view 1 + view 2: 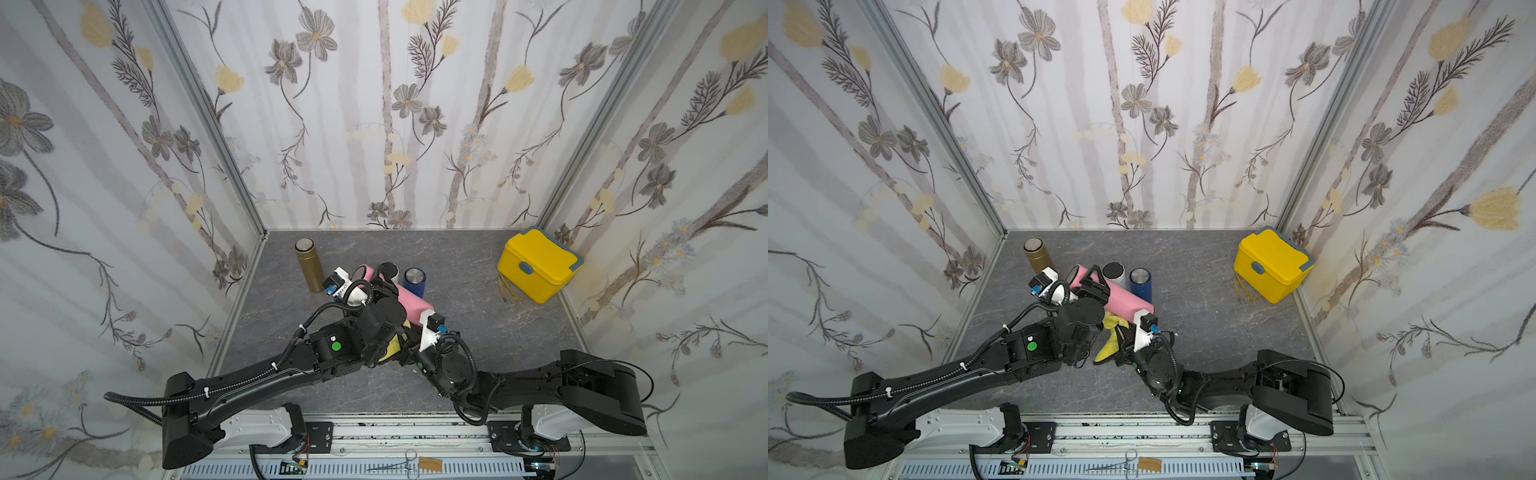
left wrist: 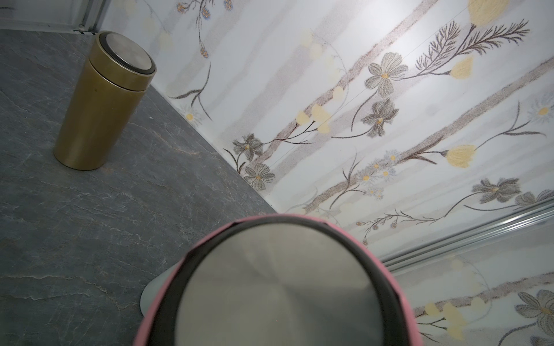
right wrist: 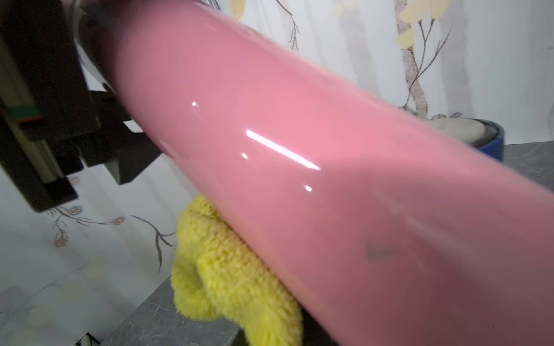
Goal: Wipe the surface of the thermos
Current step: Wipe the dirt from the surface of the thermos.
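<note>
Four thermoses: your left hand (image 1: 1091, 284) grips the pink thermos (image 1: 1125, 300), tilted; gold (image 1: 1038, 257), white (image 1: 1114, 272) and blue (image 1: 1140, 283) stand beyond. One yellow cloth (image 1: 1109, 341), pinched in your right hand (image 1: 1119, 337), touches its underside.

two black arms with white base housings, left arm (image 1: 257, 374) with ribbed black cable conduit held by white ties, round green dot near its wrist, right arm (image 1: 582, 382) with looped black cable, white wrist camera mounts with blue connectors
</note>
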